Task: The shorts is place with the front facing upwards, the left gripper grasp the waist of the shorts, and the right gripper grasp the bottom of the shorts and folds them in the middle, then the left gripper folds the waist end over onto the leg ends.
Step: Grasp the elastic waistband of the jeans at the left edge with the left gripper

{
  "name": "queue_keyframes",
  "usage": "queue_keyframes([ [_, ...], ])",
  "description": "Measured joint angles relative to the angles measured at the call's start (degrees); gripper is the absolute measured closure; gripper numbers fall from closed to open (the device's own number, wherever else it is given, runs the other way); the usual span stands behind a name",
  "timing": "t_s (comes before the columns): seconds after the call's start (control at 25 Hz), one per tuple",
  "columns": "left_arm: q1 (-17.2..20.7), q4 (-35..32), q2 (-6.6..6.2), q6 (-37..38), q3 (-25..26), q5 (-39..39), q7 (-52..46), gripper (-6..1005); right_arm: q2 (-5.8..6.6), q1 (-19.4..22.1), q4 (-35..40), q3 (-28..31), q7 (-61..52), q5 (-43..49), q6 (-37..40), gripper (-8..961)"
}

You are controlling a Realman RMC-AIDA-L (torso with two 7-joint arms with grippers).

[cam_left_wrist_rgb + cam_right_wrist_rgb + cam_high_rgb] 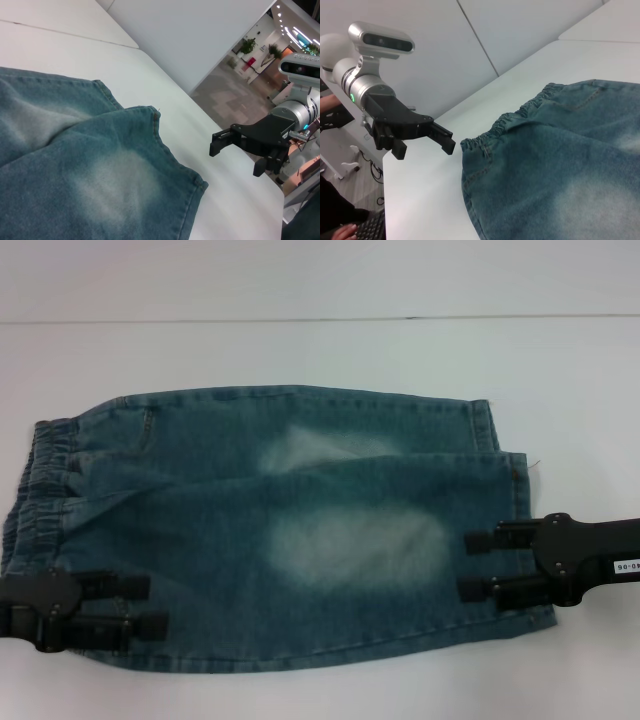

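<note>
- Spread flat across the middle of the white tabletop [320,355]: the shorts [280,530], already doubled lengthwise, legs stacked, ready for the second fold.
- At the tabletop's left edge: the waist [40,500]; toward the right edge: the leg ends [505,480], staggered.
- Over the near waist corner: the left gripper [135,605], fingers parted, gripping nothing.
- Over the near hem: the right gripper [478,565], likewise spread, empty.
- Contact with the cloth hard to judge; cartoon print hidden.
</note>
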State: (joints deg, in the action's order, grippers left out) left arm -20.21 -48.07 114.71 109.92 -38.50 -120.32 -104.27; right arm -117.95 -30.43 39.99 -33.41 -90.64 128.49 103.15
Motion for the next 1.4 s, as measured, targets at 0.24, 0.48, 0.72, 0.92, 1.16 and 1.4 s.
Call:
queue_keyframes([
  [0.24, 0.0, 0.0, -0.01, -0.1, 0.0, 0.0, 0.0, 67, 0.0, 0.0, 0.0, -0.1, 0.0, 0.0, 0.0, 96],
  [0.48, 0.3, -0.8, -0.33, -0.3, 0.8, -1.5, -0.3, 68, 0.0, 0.0, 0.0, -0.1, 0.0, 0.0, -0.1, 96],
  [0.72, 1.2, -3.0, -3.14, -2.0, 8.6, -8.5, -1.0, 69, 0.0, 0.0, 0.0, -0.1, 0.0, 0.0, -0.5, 97],
  [0.92, 1.4, -3.5, -4.56, -5.6, 12.3, -14.1, -1.1, 70, -0.08, -0.2, -0.6, -0.1, 0.8, 0.0, -0.6, 97],
  [1.16, 1.4, -3.6, -4.25, -12.2, 12.6, -19.8, -1.3, 71, -0.07, -0.2, -1.3, -0.1, 1.4, 0.0, -0.9, 97],
  [1.4, 0.6, -3.1, -3.21, -15.3, 12.2, -21.7, -1.4, 72, -0.03, -0.2, -1.4, -0.1, 1.5, 0.0, -1.3, 96],
])
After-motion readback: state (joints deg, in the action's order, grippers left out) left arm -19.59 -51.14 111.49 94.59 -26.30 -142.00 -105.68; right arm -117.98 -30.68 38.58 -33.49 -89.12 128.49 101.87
